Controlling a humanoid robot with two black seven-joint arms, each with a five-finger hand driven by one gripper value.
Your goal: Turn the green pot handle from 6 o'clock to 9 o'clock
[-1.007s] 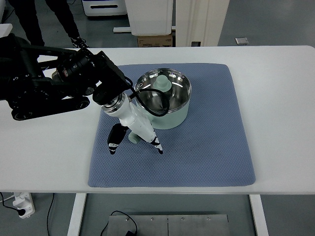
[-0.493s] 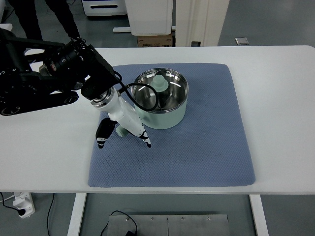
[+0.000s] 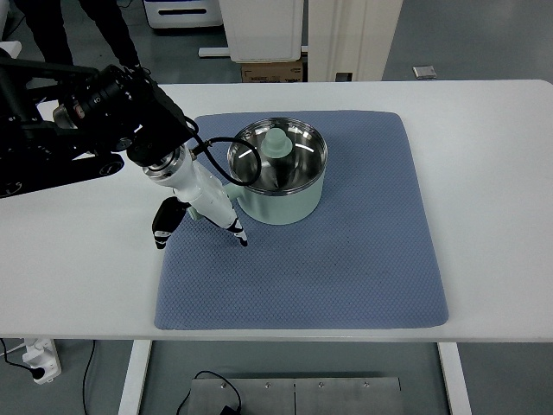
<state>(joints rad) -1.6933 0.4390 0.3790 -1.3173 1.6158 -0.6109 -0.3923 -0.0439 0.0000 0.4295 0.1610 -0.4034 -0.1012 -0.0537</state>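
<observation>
The green pot [image 3: 278, 177] is seen on the blue mat [image 3: 346, 251], toward its upper left part. The left hand [image 3: 197, 216] is open over the pot's handle [image 3: 200, 214], which is mostly hidden beneath it, low on the pot's left side; the fingers [image 3: 237, 233] are spread apart and pointing down, evidently so the pot can be swung. The handle is judged short of nine o'clock. The right hand is not shown.

A white table [image 3: 484, 173] carries one thing directly — a blue textured mat [image 3: 346, 268], lying flat.
</observation>
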